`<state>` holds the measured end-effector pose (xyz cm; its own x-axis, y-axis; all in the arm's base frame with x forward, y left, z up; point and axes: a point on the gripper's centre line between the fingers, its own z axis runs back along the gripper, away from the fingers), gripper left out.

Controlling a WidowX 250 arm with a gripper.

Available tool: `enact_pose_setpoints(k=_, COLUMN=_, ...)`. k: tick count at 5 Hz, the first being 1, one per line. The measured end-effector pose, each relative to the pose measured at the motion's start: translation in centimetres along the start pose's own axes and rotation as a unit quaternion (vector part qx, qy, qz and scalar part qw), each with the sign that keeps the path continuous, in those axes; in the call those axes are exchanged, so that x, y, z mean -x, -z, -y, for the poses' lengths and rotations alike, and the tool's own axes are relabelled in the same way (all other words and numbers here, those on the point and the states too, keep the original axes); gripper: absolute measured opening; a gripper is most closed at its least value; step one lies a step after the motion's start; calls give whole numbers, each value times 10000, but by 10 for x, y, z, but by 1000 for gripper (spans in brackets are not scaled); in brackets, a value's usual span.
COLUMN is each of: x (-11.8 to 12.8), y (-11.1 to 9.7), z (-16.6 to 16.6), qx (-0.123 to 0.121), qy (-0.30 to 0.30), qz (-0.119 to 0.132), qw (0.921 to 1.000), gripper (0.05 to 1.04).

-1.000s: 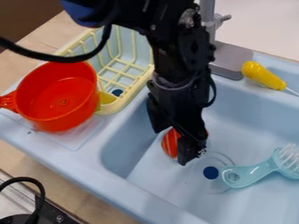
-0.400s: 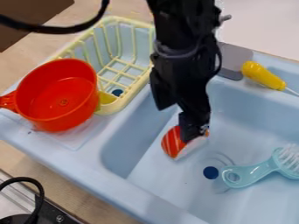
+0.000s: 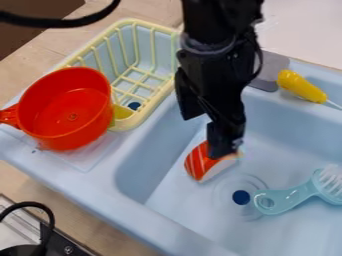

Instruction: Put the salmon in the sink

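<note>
The salmon (image 3: 199, 164), orange-red with white stripes and a pale side, lies on the floor of the light blue sink (image 3: 159, 157), up and left of the dark drain hole. Over the sink's upper left part hangs the black gripper (image 3: 204, 134), its fingers apart and nothing held between them. One finger overlaps the salmon's upper right part in the view, hiding a little of it.
A red pot (image 3: 72, 107) stands left, against a yellow dish rack (image 3: 143, 82). A teal brush (image 3: 290, 196) lies in the sink at right. On the back rim are a grey faucet base (image 3: 268, 70) and a yellow-handled tool (image 3: 300, 86).
The gripper has moved up off the salmon and slightly right, uncovering more of it. The salmon stays in the sink, let go.
</note>
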<state>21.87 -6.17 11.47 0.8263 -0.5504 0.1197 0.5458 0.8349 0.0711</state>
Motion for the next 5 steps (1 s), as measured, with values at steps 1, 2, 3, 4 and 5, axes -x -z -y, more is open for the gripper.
enact_pose_setpoints(k=1, x=5, y=-13, z=-2, qx=-137, qy=-147, qz=85, qw=9998, gripper=1000)
enact_pose_setpoints(k=2, x=14, y=-23, z=-13, qx=-331, qy=-424, qz=90, qw=9985, gripper=1000)
enact_pose_setpoints(k=3, x=21, y=-25, z=-31, qx=-432, qy=-702, qz=118, qw=9965, gripper=1000)
enact_pose_setpoints(k=4, x=28, y=-21, z=-50, qx=-385, qy=-1043, qz=80, qw=9938, gripper=1000)
enact_pose_setpoints(k=5, x=28, y=-22, z=-74, qx=-400, qy=-1299, qz=115, qw=9906, gripper=1000)
